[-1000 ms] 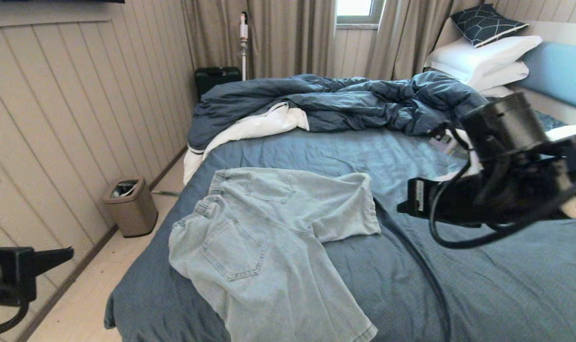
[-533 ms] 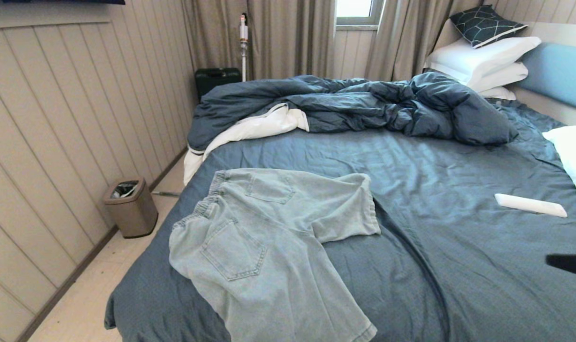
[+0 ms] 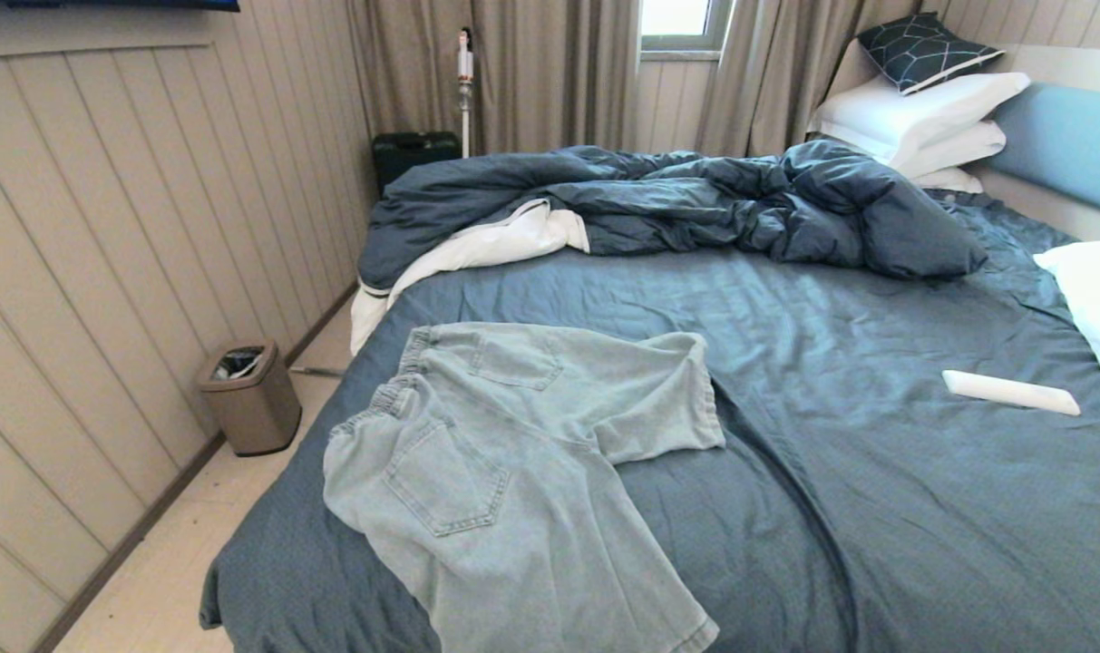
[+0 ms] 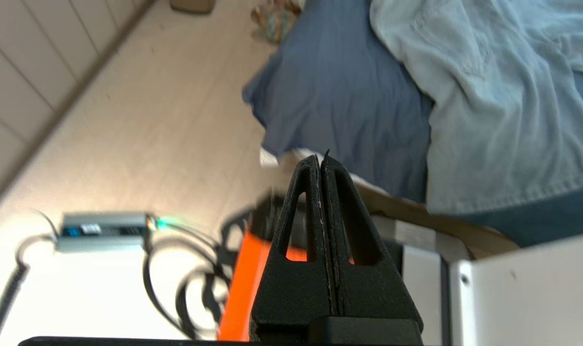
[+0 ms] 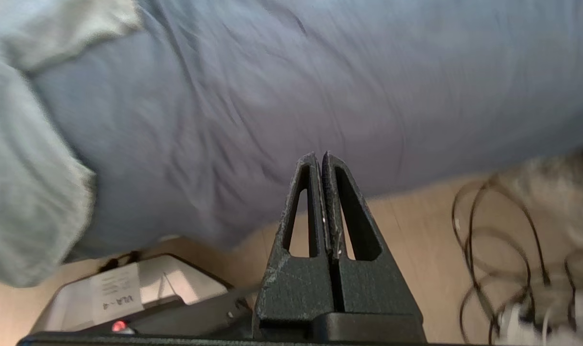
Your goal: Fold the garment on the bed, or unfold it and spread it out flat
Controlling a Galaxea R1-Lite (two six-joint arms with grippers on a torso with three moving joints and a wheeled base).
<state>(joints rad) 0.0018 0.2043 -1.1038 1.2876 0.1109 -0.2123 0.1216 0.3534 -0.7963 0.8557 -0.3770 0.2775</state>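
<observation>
Bin (image 3: 250,394) beside bed (image 3: 876,508), contents unclear

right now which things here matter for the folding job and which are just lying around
For the job:
- shorts, spread on the bed near its left edge
- left pincer, shut, off the bed's corner
- right pincer, shut, raised off the bed's side

Lying about:
- duvet
- pillows
- white remote
- bin
</observation>
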